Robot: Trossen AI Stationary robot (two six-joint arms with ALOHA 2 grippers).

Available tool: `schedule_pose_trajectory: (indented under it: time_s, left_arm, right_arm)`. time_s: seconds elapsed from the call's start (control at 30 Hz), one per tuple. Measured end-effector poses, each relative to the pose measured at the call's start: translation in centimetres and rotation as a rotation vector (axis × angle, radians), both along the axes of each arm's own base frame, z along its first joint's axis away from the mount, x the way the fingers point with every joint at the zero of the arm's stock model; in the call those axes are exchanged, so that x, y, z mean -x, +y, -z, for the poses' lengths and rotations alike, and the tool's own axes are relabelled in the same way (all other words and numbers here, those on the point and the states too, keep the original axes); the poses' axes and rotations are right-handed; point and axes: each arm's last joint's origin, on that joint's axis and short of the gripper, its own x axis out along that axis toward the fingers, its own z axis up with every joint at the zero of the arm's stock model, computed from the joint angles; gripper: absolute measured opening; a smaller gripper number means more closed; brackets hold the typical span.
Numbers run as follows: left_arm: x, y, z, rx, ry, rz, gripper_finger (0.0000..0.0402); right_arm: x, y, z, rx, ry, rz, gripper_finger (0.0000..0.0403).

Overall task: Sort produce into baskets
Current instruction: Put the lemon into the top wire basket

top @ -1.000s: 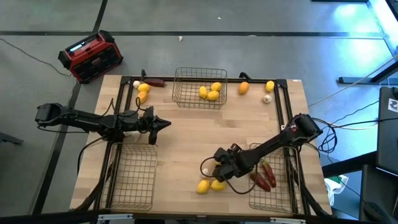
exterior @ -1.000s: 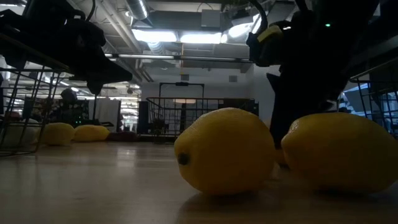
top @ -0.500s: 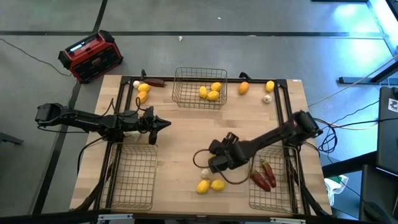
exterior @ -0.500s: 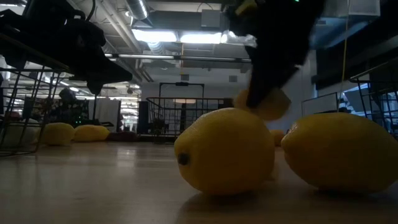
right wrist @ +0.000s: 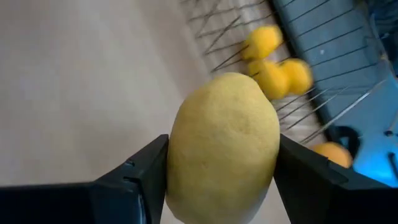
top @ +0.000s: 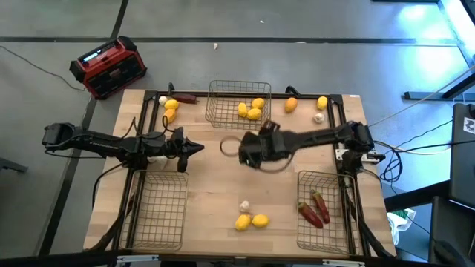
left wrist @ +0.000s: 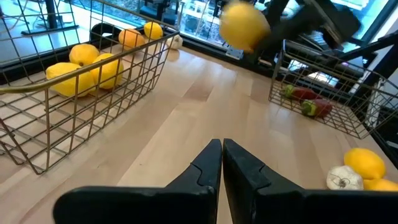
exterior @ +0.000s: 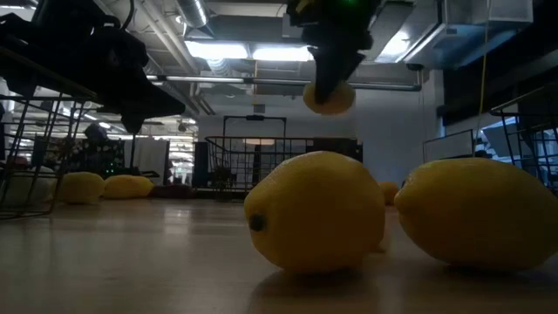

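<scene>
Yellow fruit is the business of this moment. From the high view, the right hand (top: 251, 150) hangs over the middle of the bench (top: 215, 185), just short of the far basket (top: 237, 104), which already has three yellow fruits in it. Two more lemons (top: 251, 221) and a garlic bulb (top: 244, 206) lie loose near the front edge, and the chilies (top: 315, 209) sit in the right basket (top: 323, 211). The left basket (top: 159, 211) looks empty. The left hand (top: 194, 147) waits over the bench's left side, its fingers pressed together on nothing.

At bench height, the held lemon (exterior: 329, 97) hangs high in the air under the dark hand, clear of the two big lemons in the foreground (so it is being carried, not rolled).

Past the left wrist's closed fingers (left wrist: 208, 163), that lemon shows airborne between the far basket and the chili basket.

From the right wrist, both fingers (right wrist: 134, 177) clamp the lemon's flanks, with the far basket's yellow fruits ahead. Judging by that heading, like is going with like, and the next need is to clear the wire rim before letting go.
</scene>
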Motion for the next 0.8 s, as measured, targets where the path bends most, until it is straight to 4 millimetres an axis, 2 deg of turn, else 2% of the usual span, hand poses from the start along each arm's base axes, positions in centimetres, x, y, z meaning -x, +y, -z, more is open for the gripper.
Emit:
schedule_pose_trajectory:
  time_s: [0.17,0.47,0.63,0.8]
  left_arm:
    - [0.0,0.0,0.0,0.0,0.0,0.0,0.0013]
    - [0.0,0.0,0.0,0.001,0.0,0.0,0.0013]
    - [0.0,0.0,0.0,0.001,0.0,0.0,0.0013]
    - [0.0,0.0,0.0,0.001,0.0,0.0,0.0013]
  right_arm:
    - [-0.6,-5.0,-1.6,0.03,-0.012,0.028,0.0234]
    - [-0.4,-13.7,-2.1,-0.021,-0.118,0.155,0.0234]
    - [0.2,-17.0,-2.3,-0.051,-0.19,0.219,0.0234]
    - [-0.2,-19.1,-1.7,-0.052,-0.253,0.253,0.0234]
